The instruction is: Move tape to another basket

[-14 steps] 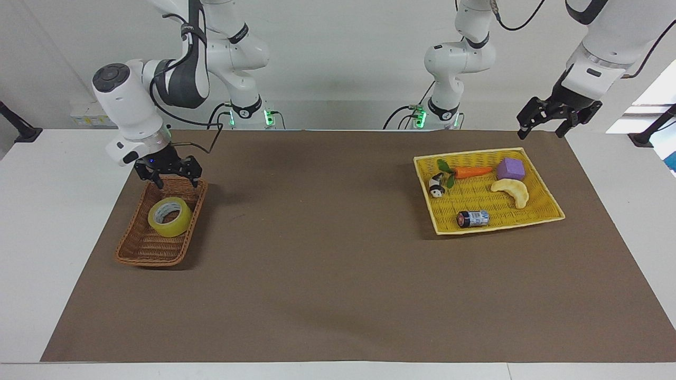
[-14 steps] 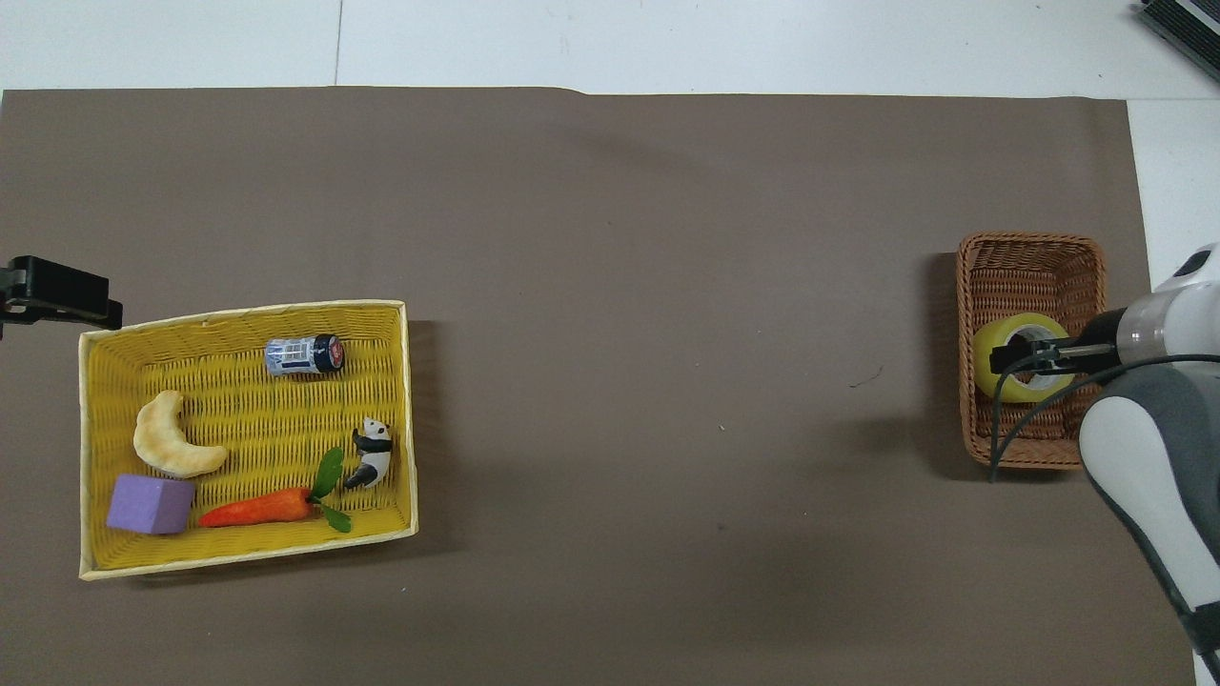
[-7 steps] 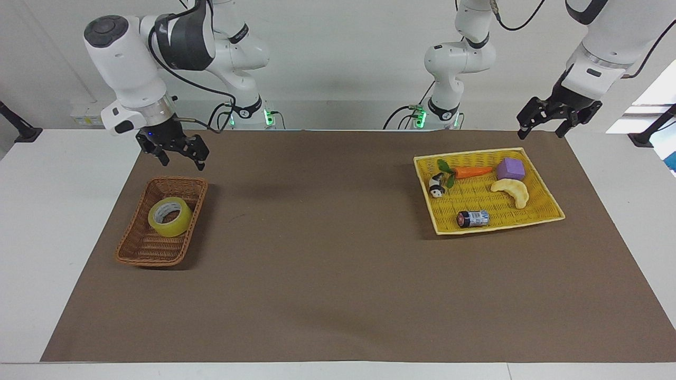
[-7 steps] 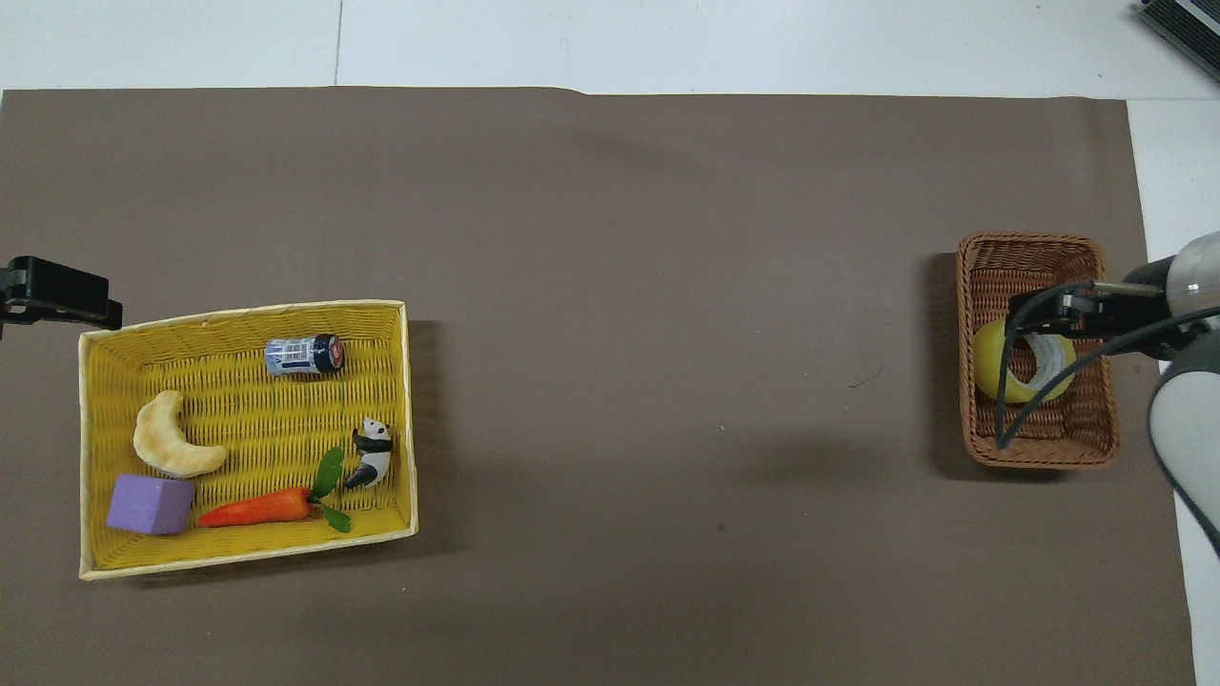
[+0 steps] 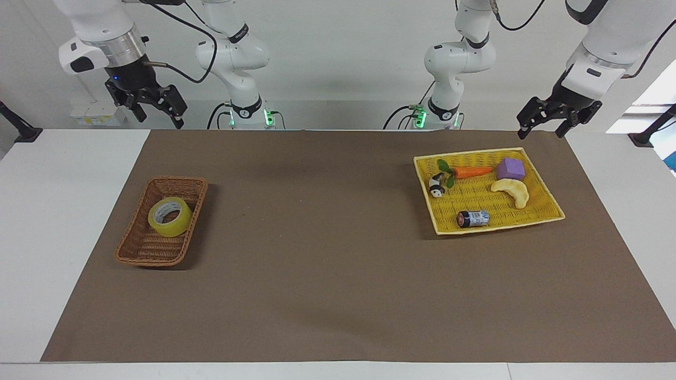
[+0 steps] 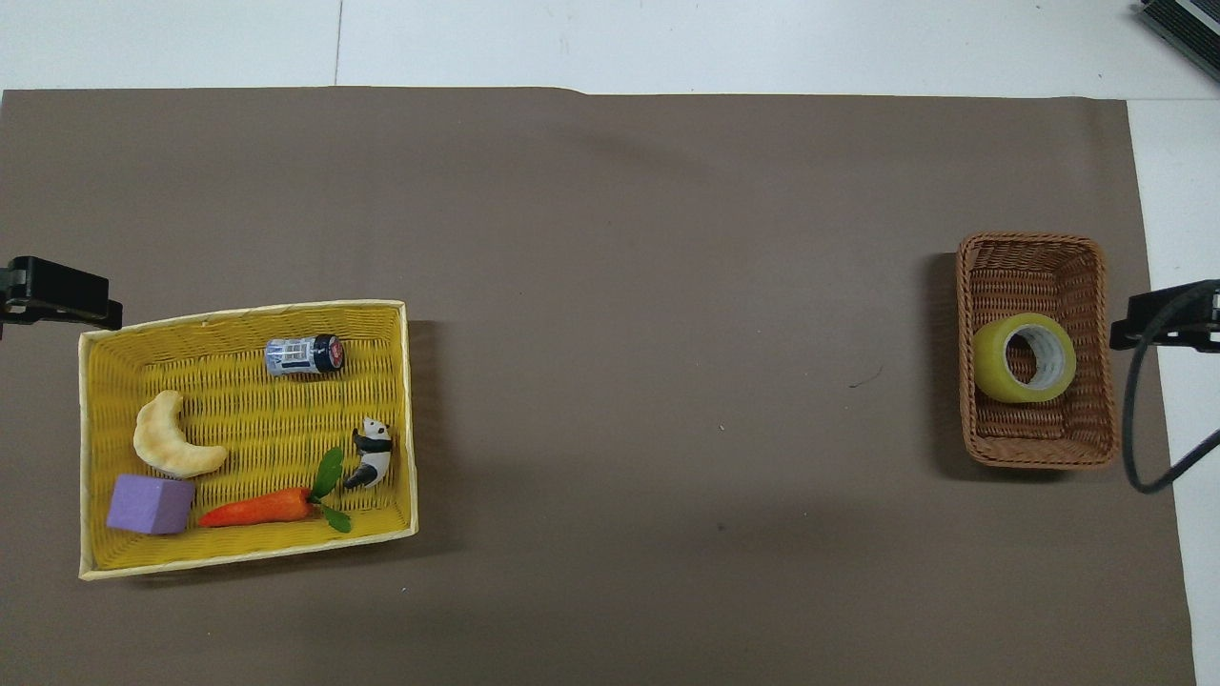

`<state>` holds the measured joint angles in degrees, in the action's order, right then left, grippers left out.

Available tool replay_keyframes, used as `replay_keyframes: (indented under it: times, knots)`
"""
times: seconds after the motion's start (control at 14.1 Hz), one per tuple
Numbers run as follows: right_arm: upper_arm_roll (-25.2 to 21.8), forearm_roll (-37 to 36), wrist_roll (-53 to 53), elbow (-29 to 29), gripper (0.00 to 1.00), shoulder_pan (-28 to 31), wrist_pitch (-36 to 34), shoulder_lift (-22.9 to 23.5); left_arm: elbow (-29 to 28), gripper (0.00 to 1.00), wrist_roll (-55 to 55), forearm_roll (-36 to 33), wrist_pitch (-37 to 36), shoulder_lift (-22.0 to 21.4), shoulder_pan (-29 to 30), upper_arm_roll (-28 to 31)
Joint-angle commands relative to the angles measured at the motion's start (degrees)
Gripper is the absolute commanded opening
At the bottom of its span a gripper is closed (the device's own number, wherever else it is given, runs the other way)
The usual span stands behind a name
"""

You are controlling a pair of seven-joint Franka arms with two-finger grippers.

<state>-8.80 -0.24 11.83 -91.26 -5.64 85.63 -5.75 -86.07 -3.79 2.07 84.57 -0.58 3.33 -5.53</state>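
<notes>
The yellow tape (image 5: pixel 169 216) (image 6: pixel 1024 357) lies tilted inside the brown wicker basket (image 5: pixel 150 258) (image 6: pixel 1034 248) at the right arm's end of the mat. My right gripper (image 5: pixel 158 119) (image 6: pixel 1168 319) hangs high over the mat's edge at that end, well clear of the basket, open and empty. My left gripper (image 5: pixel 541 132) (image 6: pixel 57 295) waits in the air over the mat's corner by the yellow tray, open and holding nothing.
The flat yellow woven tray (image 5: pixel 499 226) (image 6: pixel 248 310) at the left arm's end holds a carrot toy (image 5: pixel 471 171), a purple block (image 5: pixel 510 169), a pale banana toy (image 5: pixel 512 191), a panda figure (image 5: pixel 436 186) and a small can (image 5: pixel 473 218). Brown mat covers the table's middle.
My right gripper has risen from the basket's rim, up and away toward the robots, still open and empty. The tape stayed in the basket. The left arm has not moved.
</notes>
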Motion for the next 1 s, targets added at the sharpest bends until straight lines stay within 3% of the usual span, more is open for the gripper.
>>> replay_keyframes:
  times: [0.0,0.21,0.43,0.57,0.78,0.92]
  knots:
    - [0.4,1.4,0.5,-6.7,1.00,0.5,3.6,-4.0,-0.9,1.00,-0.3,0.7,-0.5,-0.8,0.7,-0.4]
    - [0.2,1.4,0.0,-6.0,1.00,0.6,1.7,-3.7,-0.9,1.00,-0.3,0.7,-0.5,-0.8,0.7,-0.4]
    - [0.1,1.4,0.0,0.9,1.00,0.7,-1.3,0.7,-0.9,1.00,-0.3,0.7,-0.5,-0.8,0.7,-0.4]
    - [0.7,1.4,-0.1,0.9,1.00,2.9,-0.6,0.9,-0.9,1.00,-0.3,0.7,-0.5,-0.8,0.7,-0.4]
    - [5.4,1.4,-0.1,0.6,1.00,6.6,-0.6,0.7,-0.9,1.00,-0.3,0.7,-0.5,-0.8,0.7,-0.4]
    - [5.3,1.3,-0.1,0.9,1.00,5.9,-0.7,0.7,-0.9,1.00,-0.3,0.7,-0.5,-0.8,0.7,-0.4]
